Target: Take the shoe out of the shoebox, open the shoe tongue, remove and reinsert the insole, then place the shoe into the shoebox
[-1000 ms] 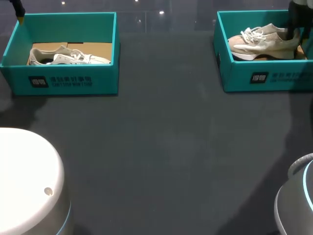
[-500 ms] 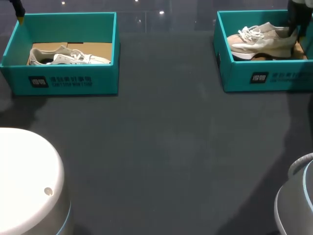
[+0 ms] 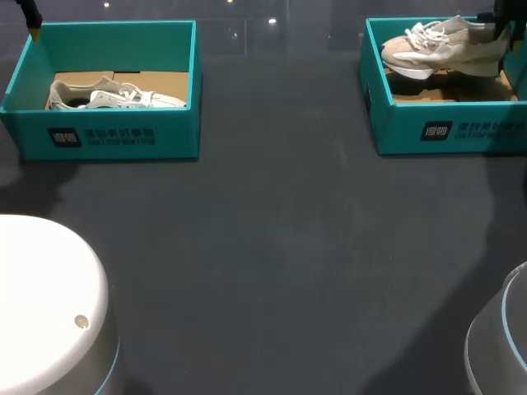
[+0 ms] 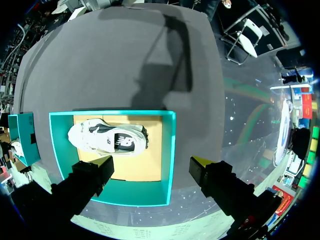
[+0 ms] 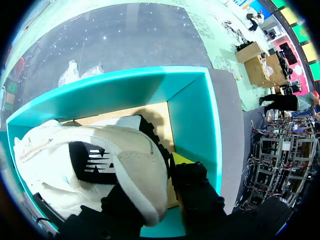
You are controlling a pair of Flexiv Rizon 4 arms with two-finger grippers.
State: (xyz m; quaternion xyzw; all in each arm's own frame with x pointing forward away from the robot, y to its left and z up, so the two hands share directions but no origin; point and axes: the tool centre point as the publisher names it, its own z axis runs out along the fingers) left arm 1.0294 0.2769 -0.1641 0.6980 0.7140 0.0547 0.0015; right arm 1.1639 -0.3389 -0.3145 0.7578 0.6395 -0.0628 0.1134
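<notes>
My right hand [image 5: 157, 182] pinching shoe [image 5: 100, 165] by heel collar, fingers closed on it; shoe hanging ahead of hand, clear of shoebox [image 3: 449, 123] floor. I'm thinking: keeping grip firm, rising straight till sole clearing wall, then heading over bench [image 3: 272, 247]. My left hand [image 4: 151, 162] spread wide, holding nothing.

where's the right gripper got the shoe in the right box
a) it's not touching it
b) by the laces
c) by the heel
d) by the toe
c: the right gripper is shut on the heel of the shoe, while the laces and the toe lie at the end away from it.
</notes>
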